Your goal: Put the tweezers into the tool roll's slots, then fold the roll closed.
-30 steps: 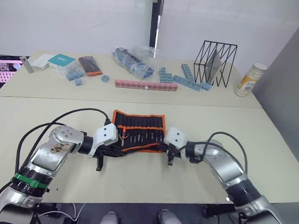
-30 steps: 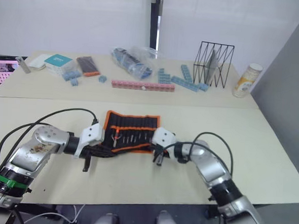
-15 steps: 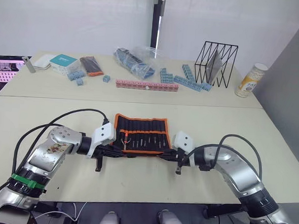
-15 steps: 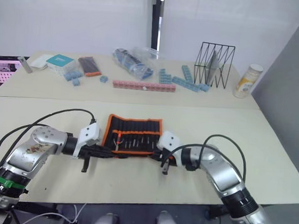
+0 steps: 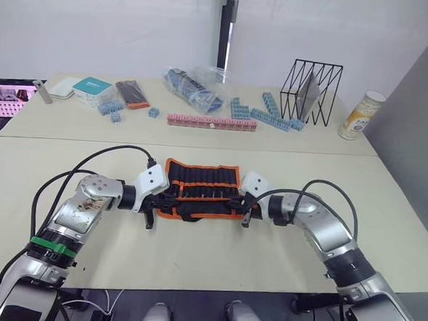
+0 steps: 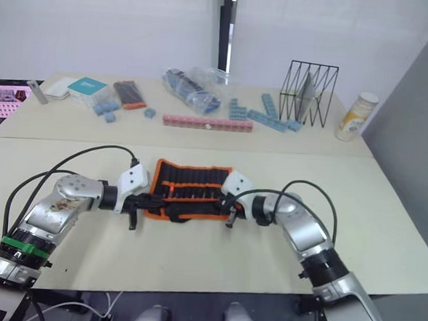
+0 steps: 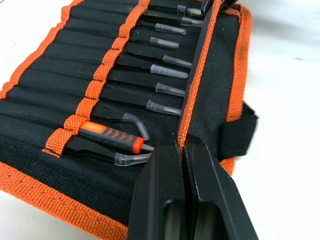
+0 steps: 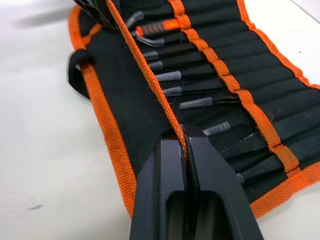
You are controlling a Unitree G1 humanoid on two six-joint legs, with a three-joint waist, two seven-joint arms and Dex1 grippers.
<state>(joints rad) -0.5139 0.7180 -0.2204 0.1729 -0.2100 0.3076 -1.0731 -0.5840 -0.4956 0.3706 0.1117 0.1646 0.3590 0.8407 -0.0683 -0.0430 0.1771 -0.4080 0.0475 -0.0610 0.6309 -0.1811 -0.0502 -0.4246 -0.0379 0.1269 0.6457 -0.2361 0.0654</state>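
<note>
black pincers (image 7: 182, 150) (image 8: 185, 142) pinch the tool roll (image 5: 200, 189) flap's two ends.

No readable text, labels or numbers anywhere.

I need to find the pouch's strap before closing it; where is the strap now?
The strap sits on the outer face of the roll at its near edge, on the flap both tools pinch; in the left eye view it lies between the left tool and right tool.
</note>
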